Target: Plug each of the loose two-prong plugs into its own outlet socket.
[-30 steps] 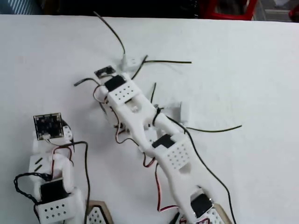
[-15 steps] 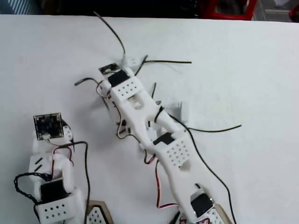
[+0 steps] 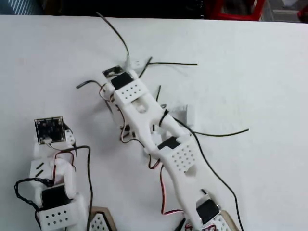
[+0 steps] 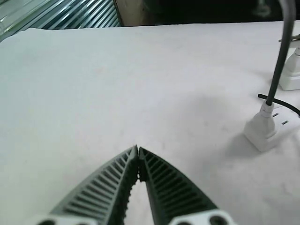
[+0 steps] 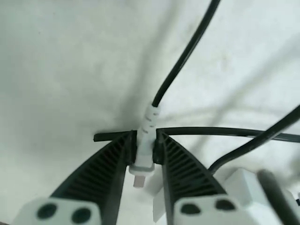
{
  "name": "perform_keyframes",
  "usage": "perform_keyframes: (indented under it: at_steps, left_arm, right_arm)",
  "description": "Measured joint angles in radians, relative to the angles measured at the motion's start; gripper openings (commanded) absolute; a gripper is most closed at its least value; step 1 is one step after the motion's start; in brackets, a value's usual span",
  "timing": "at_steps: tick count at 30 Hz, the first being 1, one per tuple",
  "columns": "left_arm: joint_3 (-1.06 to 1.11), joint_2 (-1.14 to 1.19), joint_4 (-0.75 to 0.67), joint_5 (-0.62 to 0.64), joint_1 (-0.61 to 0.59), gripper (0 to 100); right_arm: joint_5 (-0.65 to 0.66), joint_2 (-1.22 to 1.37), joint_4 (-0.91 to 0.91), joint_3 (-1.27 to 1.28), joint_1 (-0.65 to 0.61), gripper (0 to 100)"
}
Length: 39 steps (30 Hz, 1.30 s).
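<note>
With the plug (image 5: 140, 164) pinched in the right end effector (image 5: 146, 135) just beside the socket (image 5: 241, 185), could twist under cord (image 5: 187, 51) pull and miss.

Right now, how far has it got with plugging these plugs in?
Two look done: in the left wrist view a plug seems seated in each of two white outlet blocks. In hand: the right gripper is clamped on a white plug, a socket block close by, not yet joined. Left to do: seat that plug. The left gripper is shut on nothing.
</note>
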Motion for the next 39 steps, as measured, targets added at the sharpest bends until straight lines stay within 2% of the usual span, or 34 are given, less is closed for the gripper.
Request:
perform_keyframes:
  at_steps: [8, 16, 20, 27, 33, 39]
  left_arm:
    - [0.0, 0.0, 0.0, 0.0, 0.0, 2]
    - [0.0, 0.0, 0.0, 0.0, 0.02, 2]
    - [0.0, 0.0, 0.0, 0.0, 0.031, 2]
    - [-0.015, 0.0, 0.0, 0.0, 0.083, 2]
    - [-0.135, 0.0, 0.0, 0.0, 0.095, 2]
    - [-0.252, 0.0, 0.0, 0.163, 0.095, 2]
  right_arm:
    - [0.0, -0.087, 0.0, 0.071, -0.002, 1.7]
    - [0.0, -0.511, 0.0, 0.376, -0.006, 1.7]
    - [0.0, -0.75, -0.006, 0.551, -0.054, 1.7]
    - [0.0, -1.086, -0.167, 0.827, -0.08, 1.7]
    - [0.0, -1.31, -0.288, 0.993, -0.13, 1.7]
    - [0.0, -1.522, -0.454, 1.174, -0.186, 1.7]
